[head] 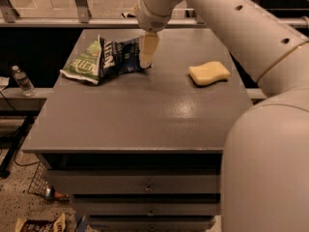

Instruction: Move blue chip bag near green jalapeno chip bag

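Note:
The blue chip bag (pixel 118 57) lies crumpled on the grey table (pixel 145 115) at the back left. Its left edge overlaps the green jalapeno chip bag (pixel 83 65), which lies flat just left of it. My gripper (pixel 147 50) hangs from the big white arm (pixel 227 28) and comes down at the right edge of the blue bag, open and raised a little above it. The part of the blue bag behind the gripper is hidden.
A yellow sponge (pixel 209 73) lies on the table's right side. A water bottle (pixel 21 80) stands on a ledge to the left, below table height. Drawers (pixel 145 185) sit under the tabletop. A wire basket (pixel 38 182) and a bag (pixel 41 224) are on the floor.

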Available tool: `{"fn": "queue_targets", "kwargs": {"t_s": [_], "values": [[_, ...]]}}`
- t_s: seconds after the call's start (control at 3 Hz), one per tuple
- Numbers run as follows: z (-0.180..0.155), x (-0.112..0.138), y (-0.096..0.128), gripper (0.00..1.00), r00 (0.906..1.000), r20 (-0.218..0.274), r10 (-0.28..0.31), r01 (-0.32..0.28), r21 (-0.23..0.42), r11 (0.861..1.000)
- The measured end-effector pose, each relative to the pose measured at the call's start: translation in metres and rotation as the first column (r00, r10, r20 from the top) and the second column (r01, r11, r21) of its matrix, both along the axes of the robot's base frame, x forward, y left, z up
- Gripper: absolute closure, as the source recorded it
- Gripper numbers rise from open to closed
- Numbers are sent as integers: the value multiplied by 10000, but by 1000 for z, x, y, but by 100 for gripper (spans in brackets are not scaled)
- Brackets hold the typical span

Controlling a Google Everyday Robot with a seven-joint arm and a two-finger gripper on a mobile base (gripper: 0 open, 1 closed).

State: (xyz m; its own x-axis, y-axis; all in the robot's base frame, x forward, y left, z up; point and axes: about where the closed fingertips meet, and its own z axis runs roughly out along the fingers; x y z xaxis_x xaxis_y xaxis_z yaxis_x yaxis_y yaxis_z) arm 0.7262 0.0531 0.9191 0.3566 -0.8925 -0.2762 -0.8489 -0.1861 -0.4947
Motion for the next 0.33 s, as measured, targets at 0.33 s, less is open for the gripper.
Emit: {"fn": "queue_targets", "kwargs": {"t_s": [0.33], "values": [[21,-21,-43,0,9958,211,-889,880,403,9953]]}}
